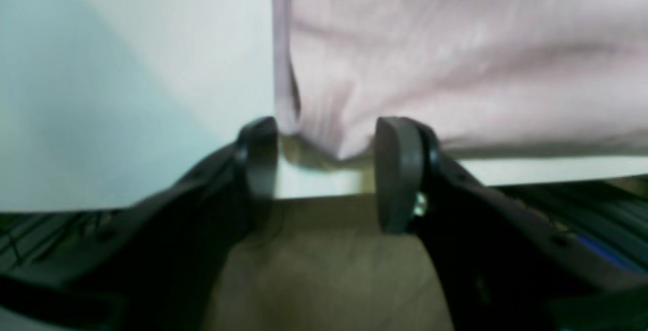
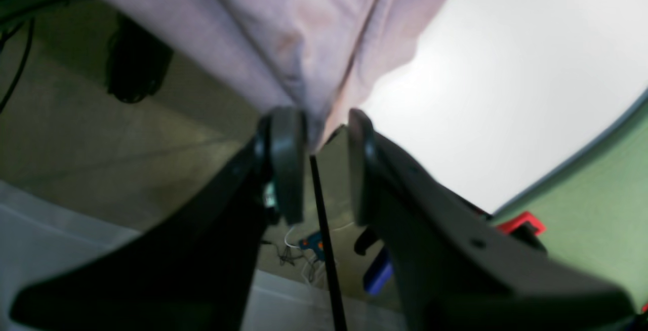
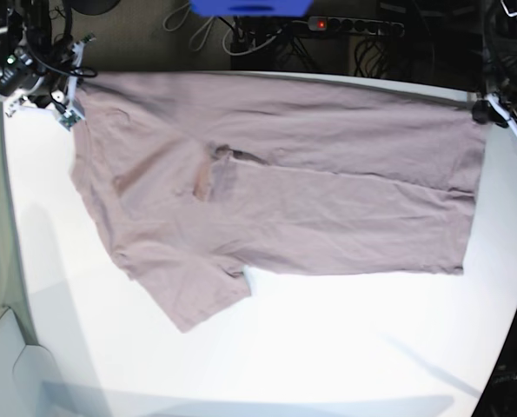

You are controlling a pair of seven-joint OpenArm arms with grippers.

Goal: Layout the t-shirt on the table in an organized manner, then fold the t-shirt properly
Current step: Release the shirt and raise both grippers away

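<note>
**Observer:** Where's the shirt sitting?

**Operator:** From the base view, the t-shirt [image 3: 275,182] lies spread flat across the far half of the table [image 3: 328,347], long axis running side to side. One sleeve fans out toward the near side, and the far edge runs along the table's back rim. Some creases near the collar area.

**Observer:** Left arm?

**Operator:** My left end effector [image 1: 326,169] sits at the table's far rim, low and pointing in over the edge. In the left wrist view its fingers [image 1: 397,174] stand apart, with a corner of the fabric between them. The cloth doesn't look pinched; the gap shows on both sides.

**Observer:** Right arm?

**Operator:** The right end effector [image 2: 326,161] is at the opposite far corner, wrist tilted, floor visible beneath it. A bunched fold of the t-shirt [image 2: 304,42] runs down into the gap. The pads [image 2: 286,164] are partly apart; I can't tell whether they actually grip the cloth.
</note>
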